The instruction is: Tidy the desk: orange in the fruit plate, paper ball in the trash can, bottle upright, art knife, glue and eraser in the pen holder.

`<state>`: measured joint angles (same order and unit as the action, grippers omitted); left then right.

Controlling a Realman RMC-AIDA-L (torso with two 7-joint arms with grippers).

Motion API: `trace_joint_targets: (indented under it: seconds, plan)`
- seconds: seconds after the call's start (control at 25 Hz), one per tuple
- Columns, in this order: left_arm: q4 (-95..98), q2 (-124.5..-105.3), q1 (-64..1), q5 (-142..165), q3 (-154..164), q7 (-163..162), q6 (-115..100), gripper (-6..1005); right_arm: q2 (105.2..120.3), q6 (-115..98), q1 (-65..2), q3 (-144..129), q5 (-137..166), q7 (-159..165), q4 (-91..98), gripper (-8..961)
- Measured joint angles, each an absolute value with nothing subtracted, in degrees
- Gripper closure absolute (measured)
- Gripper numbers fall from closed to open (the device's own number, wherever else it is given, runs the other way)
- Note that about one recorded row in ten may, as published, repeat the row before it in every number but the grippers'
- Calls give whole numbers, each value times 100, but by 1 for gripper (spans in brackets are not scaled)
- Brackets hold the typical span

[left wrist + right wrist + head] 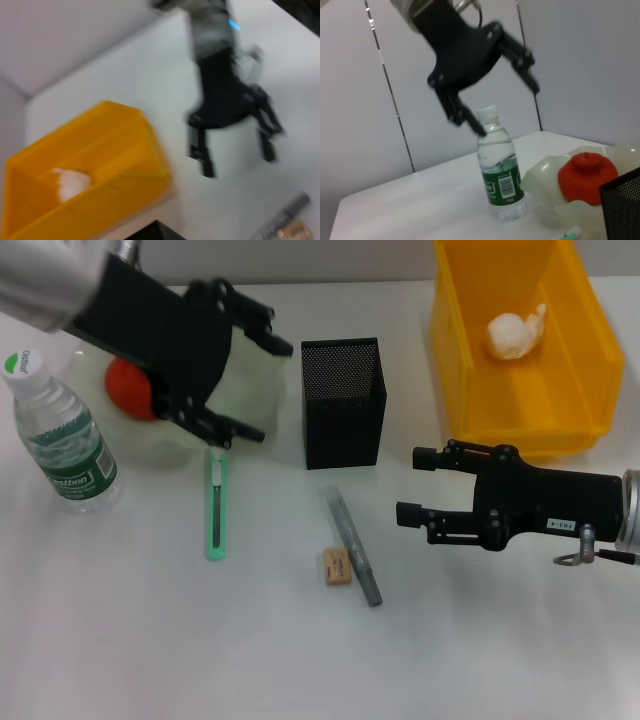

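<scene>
The orange [130, 390] lies in the pale-green fruit plate [172, 448], partly hidden by my left gripper [268, 388], which hangs open and empty above the plate's right side. At the far left the bottle [63, 435] stands upright. On the table lie the green art knife [216, 506], the grey glue stick [353, 546] and the tan eraser [337, 567], all in front of the black mesh pen holder [343, 403]. The paper ball [515, 333] rests inside the yellow trash can [458, 370]. Right of the glue, my right gripper [412, 486] is open and empty, low over the table.
The right wrist view shows the left gripper [507, 110] above the bottle [500, 172], with the orange [587, 177] in the plate [547, 187]. The left wrist view shows the right gripper [232, 152], the trash can [125, 165] and the paper ball [70, 182].
</scene>
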<state>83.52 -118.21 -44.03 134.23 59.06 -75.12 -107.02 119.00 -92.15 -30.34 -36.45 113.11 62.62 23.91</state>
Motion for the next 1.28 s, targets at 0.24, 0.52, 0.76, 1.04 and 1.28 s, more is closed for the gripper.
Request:
trace_joint_targets:
  seconds: [0.24, 0.52, 0.76, 1.04, 1.28]
  plan:
    - [8423, -11849, -4401, 13743, 6578, -6917, -10581, 229, 11888, -9146, -3069, -3554, 11311, 6415, 2390, 162]
    - [8546, -11887, -4433, 14207, 7568, -6672, -10529, 238, 11882, -9126, -3093, -3528, 11312, 6470, 2390, 162]
    - [8533, -11909, -4432, 14489, 8150, -6407, -10167, 246, 11856, -9212, -3084, -3552, 11324, 6639, 2390, 162]
    - [8498, -11911, -4272, 14643, 8478, -6382, -9877, 255, 11856, -9041, -3049, -3581, 11369, 6702, 2372, 162]
    - [8523, -11901, -4122, 14701, 8772, -6310, -9844, 263, 11848, -9027, -3019, -3558, 11357, 6555, 2312, 162]
